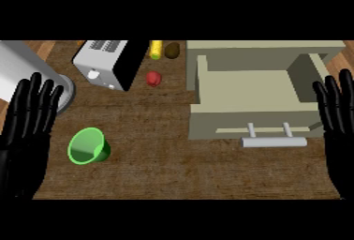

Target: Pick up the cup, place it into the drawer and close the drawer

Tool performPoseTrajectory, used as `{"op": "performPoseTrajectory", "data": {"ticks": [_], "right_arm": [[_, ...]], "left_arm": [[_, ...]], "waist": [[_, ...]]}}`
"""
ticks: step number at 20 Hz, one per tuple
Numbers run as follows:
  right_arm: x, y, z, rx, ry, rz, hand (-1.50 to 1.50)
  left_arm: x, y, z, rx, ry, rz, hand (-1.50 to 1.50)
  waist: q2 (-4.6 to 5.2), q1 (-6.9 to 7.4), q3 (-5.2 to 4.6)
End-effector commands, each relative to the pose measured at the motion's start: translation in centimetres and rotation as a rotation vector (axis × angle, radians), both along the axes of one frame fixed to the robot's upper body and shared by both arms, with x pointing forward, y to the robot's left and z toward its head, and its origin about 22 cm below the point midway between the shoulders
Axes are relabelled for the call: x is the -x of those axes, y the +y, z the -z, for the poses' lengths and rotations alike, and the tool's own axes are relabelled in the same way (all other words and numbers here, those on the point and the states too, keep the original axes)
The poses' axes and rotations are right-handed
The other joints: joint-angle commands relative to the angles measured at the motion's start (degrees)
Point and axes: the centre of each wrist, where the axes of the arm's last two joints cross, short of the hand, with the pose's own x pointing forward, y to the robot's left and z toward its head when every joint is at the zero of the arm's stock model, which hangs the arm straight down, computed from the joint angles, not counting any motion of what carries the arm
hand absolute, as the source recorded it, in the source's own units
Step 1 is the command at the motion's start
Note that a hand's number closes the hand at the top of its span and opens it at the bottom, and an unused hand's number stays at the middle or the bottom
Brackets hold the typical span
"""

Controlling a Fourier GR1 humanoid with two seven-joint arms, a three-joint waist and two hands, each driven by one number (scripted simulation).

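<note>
Head view: the brown tabletop fills the picture. Nearest, at the left edge, the left hand rests open; its black fingers are straight and point up; it holds nothing. At the right edge the right hand rests the same way, with straight fingers and nothing in it.

Just to the right of the left hand sits the green cup; it does not touch the hand; we can see into its open mouth; I cannot tell if it stands straight or leans. It is on the tabletop, outside the drawer and well apart from it, off to the left.

A bit farther, on the right side, is the grey bar handle; two little posts join it to the front of the drawer. The drawer is pulled out and open; its right wall is near the right hand's fingers.

Farther still, a small red thing lies left of the drawer; beside it stands a white box machine with a black side; left of that is a big silver round thing, behind the left hand's fingertips.

At the far edge a yellow thing and a brown thing sit side by side; the pale cabinet stands behind the drawer.
</note>
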Motion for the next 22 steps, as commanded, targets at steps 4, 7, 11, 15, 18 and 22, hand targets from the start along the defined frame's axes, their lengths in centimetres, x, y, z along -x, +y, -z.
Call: {"op": "performPoseTrajectory", "data": {"ticks": [4,7,11,15,18,22], "right_arm": [[-0.1,-1.3,-1.2,0.034,-0.013,0.020,-1.50],[0.2,0.1,0.6,0.108,0.127,-0.101,-1.50],[-1.3,-0.1,0.7,0.098,0.158,-0.098,-1.50],[-2.3,0.4,1.4,0.089,0.166,-0.129,-1.50],[-3.3,-0.8,0.3,0.085,0.162,-0.122,-1.50],[-5.8,0.7,0.1,0.091,0.123,-0.119,-1.50]], "left_arm": [[0.2,3.5,-0.1,0.014,-0.039,0.394,-1.50],[-0.5,3.9,3.0,0.135,0.200,0.499,-1.50],[-1.9,10.7,3.8,0.157,0.219,0.545,-1.50],[-4.4,12.8,6.5,0.172,0.262,0.546,-1.50],[-3.7,14.8,6.6,0.115,0.311,0.526,-1.50],[-6.9,16.1,8.7,0.122,0.347,0.506,-1.50]], "waist": [[0.42,1.17,-0.25],[1.01,0.67,-0.34],[0.84,1.16,-0.19],[0.68,0.60,-0.11],[0.53,0.89,-0.08],[0.71,0.72,-0.12]]}}
